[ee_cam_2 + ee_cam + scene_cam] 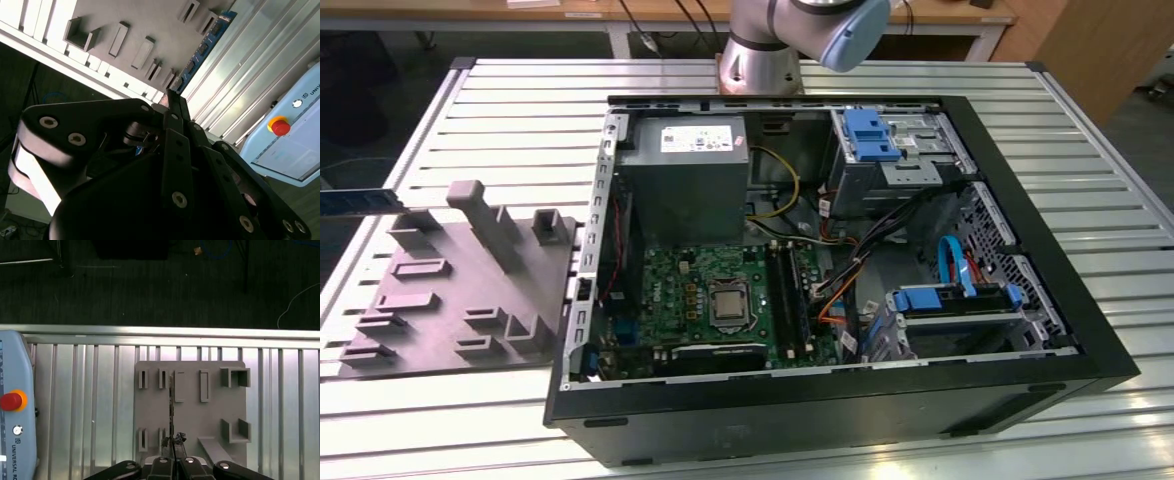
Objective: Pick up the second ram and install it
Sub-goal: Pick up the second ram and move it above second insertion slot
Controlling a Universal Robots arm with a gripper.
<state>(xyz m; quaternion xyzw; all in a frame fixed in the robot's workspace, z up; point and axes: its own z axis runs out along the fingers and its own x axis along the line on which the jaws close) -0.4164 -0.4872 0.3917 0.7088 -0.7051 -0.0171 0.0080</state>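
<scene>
My gripper (170, 98) is shut on the second ram (202, 50), a thin greenish-blue circuit-board strip that sticks straight out from the black fingertips. In the first wrist view the second ram (171, 405) shows edge-on, rising from my gripper (173, 442) over the grey moulded tray (210, 430). In the exterior view the second ram (360, 200) hangs at the left edge, above the table and just beyond the grey tray (460, 290). The open computer case (1014, 330) lies in the middle, its green motherboard (700, 290) carrying long black slot rails (783, 285).
The ribbed metal table (520, 120) carries tray and case. A teach pendant with a red button (11, 401) lies on the table near the tray. The arm's base (761, 55) stands behind the case. Inside the case are a power supply (680, 170), cables and blue drive brackets (870, 135).
</scene>
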